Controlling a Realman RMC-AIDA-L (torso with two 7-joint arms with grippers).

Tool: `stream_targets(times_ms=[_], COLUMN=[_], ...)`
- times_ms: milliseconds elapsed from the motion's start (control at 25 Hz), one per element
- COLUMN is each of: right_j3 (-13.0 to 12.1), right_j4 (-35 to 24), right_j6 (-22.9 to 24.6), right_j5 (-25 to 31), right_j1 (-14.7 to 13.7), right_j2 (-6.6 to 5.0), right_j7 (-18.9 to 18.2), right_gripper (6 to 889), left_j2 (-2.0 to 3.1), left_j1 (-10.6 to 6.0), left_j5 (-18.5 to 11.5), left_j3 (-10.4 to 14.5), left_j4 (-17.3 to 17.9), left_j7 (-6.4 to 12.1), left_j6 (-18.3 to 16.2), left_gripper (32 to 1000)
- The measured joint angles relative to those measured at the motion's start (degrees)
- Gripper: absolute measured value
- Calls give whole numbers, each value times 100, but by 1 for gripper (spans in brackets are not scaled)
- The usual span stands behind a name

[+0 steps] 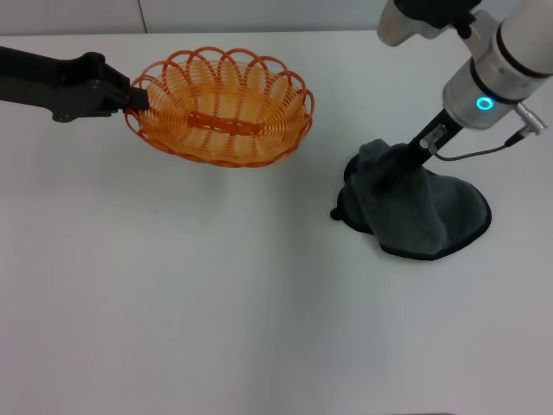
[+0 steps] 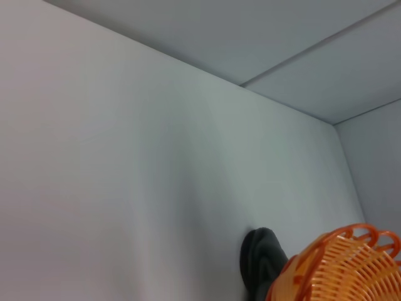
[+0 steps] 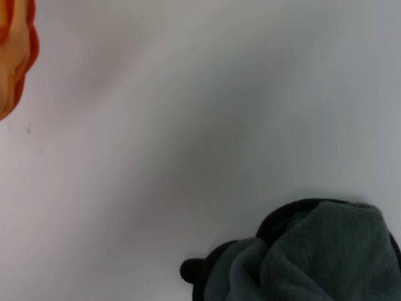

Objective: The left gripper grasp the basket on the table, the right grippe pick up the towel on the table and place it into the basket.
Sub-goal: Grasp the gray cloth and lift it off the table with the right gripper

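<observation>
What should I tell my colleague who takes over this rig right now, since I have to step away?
Left end effector: shut on the basket at its left rim, holding it tilted.
Right end effector: down in the towel, which is bunched up around it; the grip has not closed yet.
The towel's lower part lies on the table, to the basket's right and apart from it.
Done: basket grasped.
Left: secure the towel, lift it, carry it over and drop it into the empty basket.

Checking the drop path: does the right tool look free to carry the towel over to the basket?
Probably yes: only bare table lies between the towel and the basket, which is empty.
</observation>
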Motion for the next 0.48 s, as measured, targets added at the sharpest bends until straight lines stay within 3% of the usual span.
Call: stream_targets(times_ms=[480], right_j3=[0], right_j4=[5], right_j6=[32], right_j5=[0], right_j1=[-10], right_j2=[23], right_j7=[-27], right_gripper=[860], left_j2=[0], left_j1=[-3], left_j5=[-12], left_j3=[5], left_j4=[0], left_j7=[10], left_j6=[0], left_gripper=[99])
